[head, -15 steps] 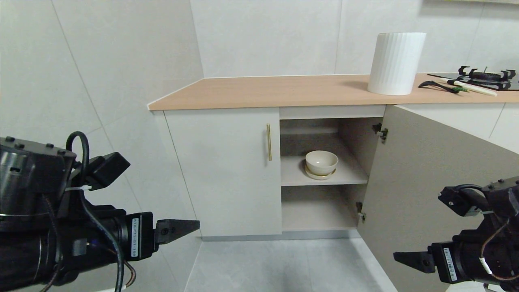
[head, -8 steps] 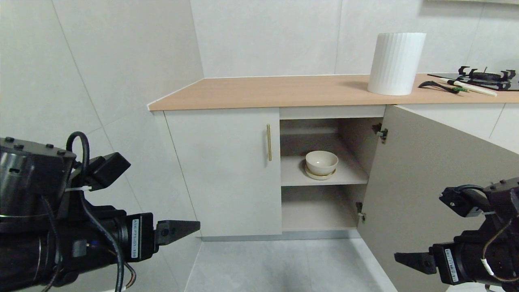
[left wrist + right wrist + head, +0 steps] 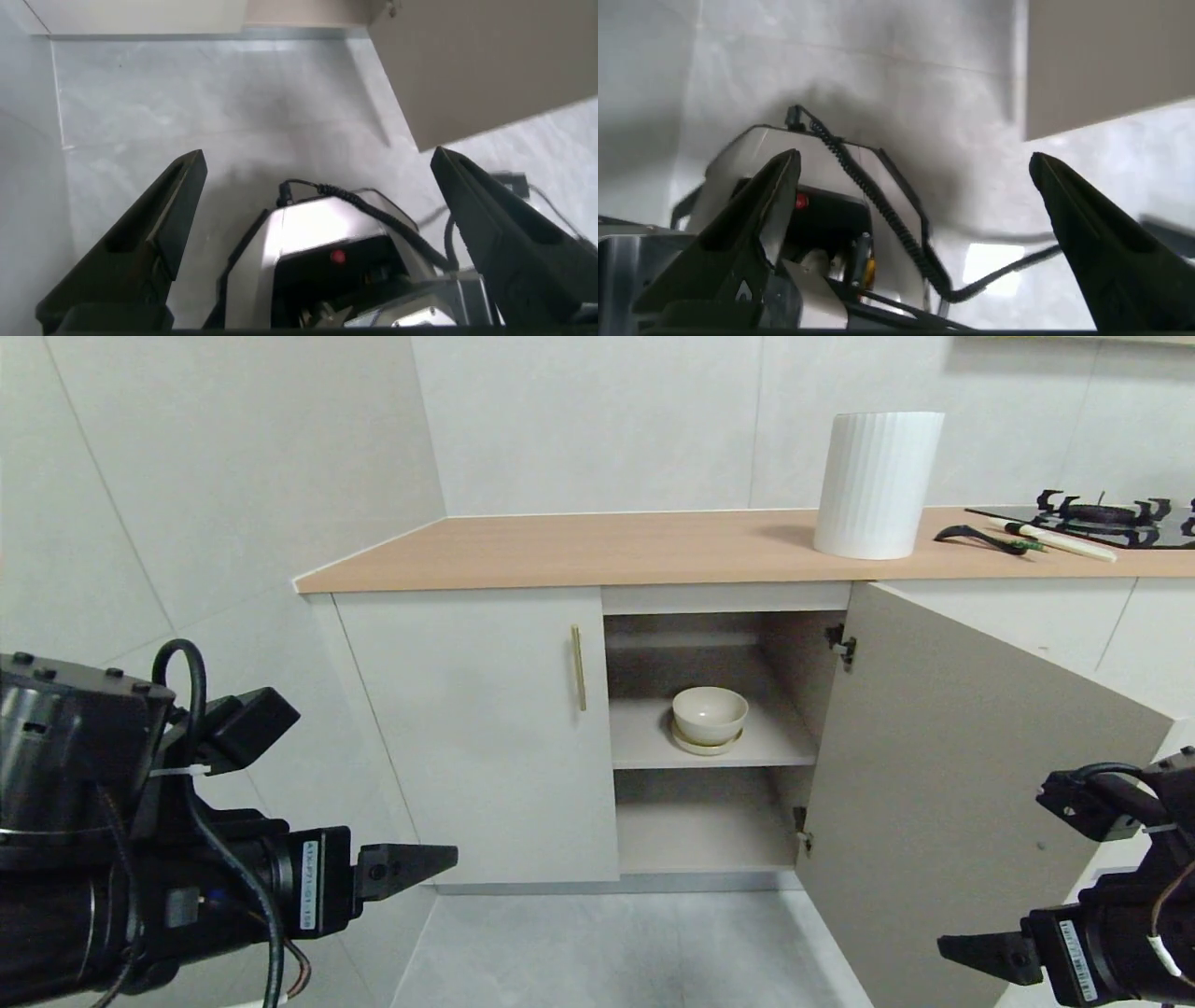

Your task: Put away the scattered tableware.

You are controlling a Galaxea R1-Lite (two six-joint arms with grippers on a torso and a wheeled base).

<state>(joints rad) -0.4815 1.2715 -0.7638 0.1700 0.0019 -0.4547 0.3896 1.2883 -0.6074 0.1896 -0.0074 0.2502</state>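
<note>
The cabinet shelf (image 3: 777,748) holds a cream bowl (image 3: 709,712) on saucer (image 3: 694,747); left hand (image 3: 318,173), right hand (image 3: 915,163) gape empty.

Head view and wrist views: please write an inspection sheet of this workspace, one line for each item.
surface: wooden countertop above the cabinet.
job's things: bowl on a plate on the upper shelf; utensils on the countertop.
clutter: white ribbed container; stove.
hands: left hand open, low before the shut door; right hand open, low by the open door; both empty.
cables: black cable looped on the left arm.
surroundings: tiled wall, tiled floor.
</note>
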